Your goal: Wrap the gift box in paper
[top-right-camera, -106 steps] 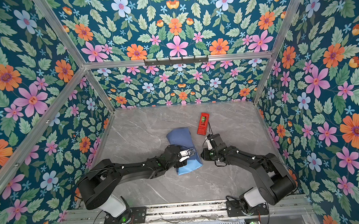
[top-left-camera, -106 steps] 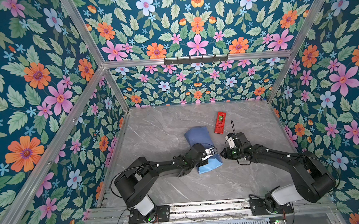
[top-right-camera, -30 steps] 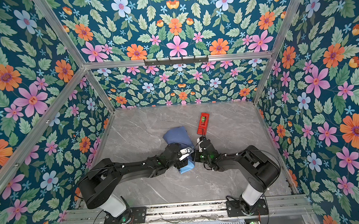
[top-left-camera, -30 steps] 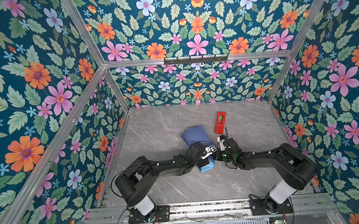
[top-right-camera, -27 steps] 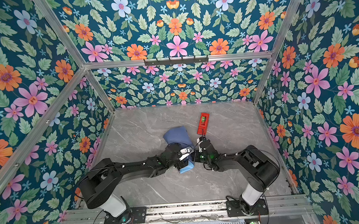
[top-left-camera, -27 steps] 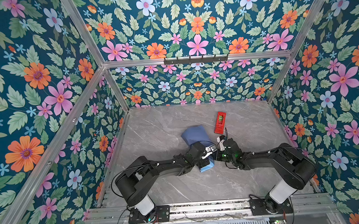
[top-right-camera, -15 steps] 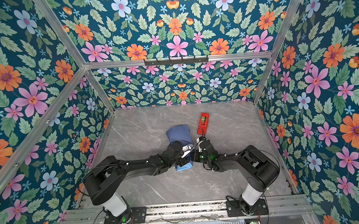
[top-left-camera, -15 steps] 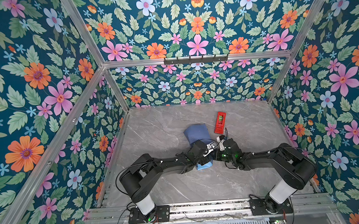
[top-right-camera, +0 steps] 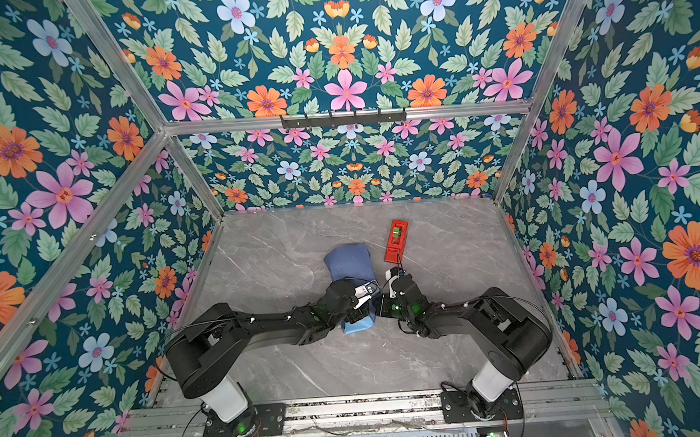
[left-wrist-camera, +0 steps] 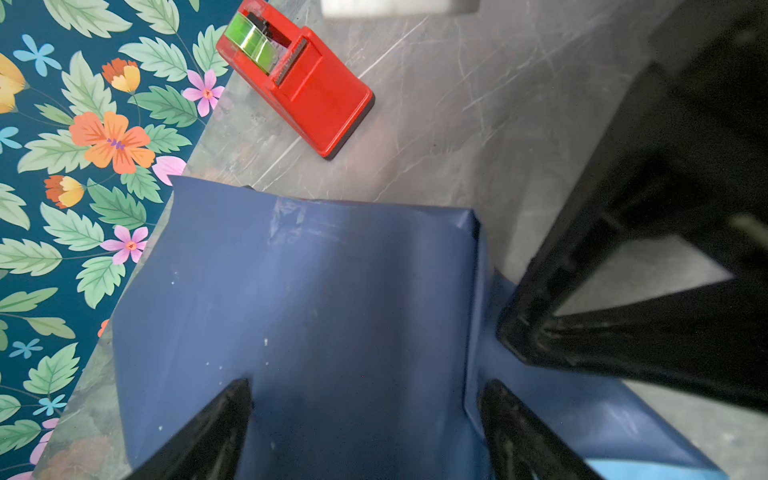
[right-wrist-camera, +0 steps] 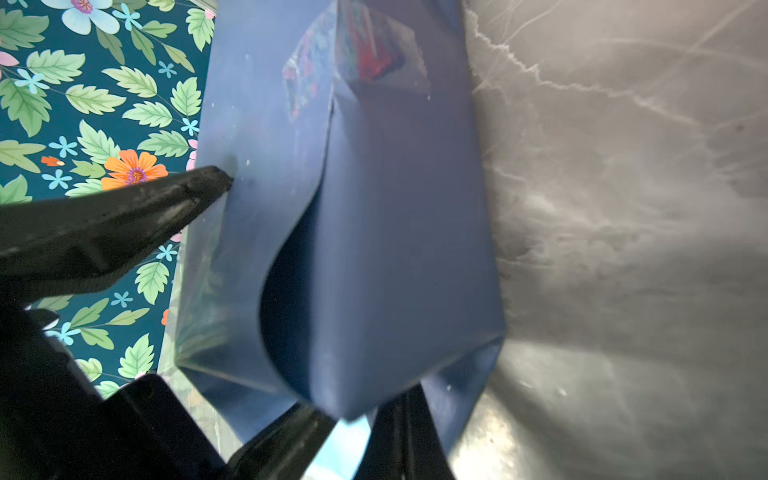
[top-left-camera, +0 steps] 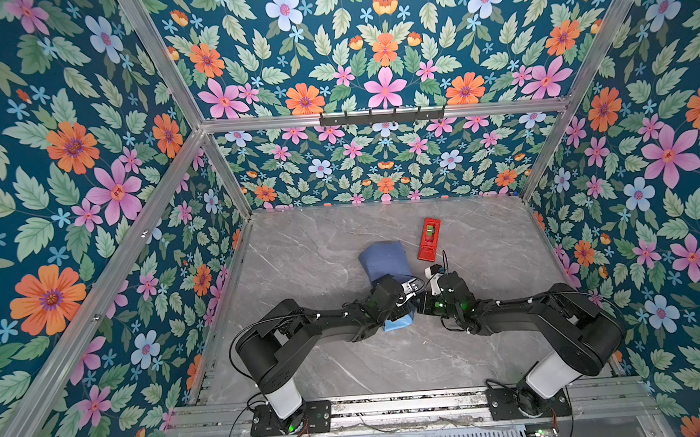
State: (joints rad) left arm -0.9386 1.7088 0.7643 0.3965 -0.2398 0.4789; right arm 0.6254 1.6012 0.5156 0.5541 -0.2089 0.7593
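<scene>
The paper (top-left-camera: pixel 384 261) lies mid-table, folded slate-blue side out around the gift box, which is hidden inside. A light-blue flap (top-left-camera: pixel 398 324) sticks out at the near end. My left gripper (top-left-camera: pixel 409 288) is open over the near end of the bundle, and in the left wrist view its fingers (left-wrist-camera: pixel 220 428) rest spread on the paper (left-wrist-camera: pixel 316 316). My right gripper (top-left-camera: pixel 419 303) meets it from the right and is shut on the paper's near flap (right-wrist-camera: pixel 347 446), with the wrapped bundle (right-wrist-camera: pixel 395 232) beyond. The left gripper's finger (right-wrist-camera: pixel 195 189) touches the bundle's side.
A red tape dispenser (top-left-camera: pixel 428 239) with a green roll lies just right of the bundle's far end, seen close in the left wrist view as the dispenser (left-wrist-camera: pixel 307 87). Grey marble table (top-left-camera: pixel 308 247) is boxed by floral walls. Both arms cross the near middle of the table.
The right gripper came in from the right to the paper's near flap, and the light-blue flap has shrunk toward the bundle. The left gripper slid slightly farther over the bundle, jaws widening a little.
</scene>
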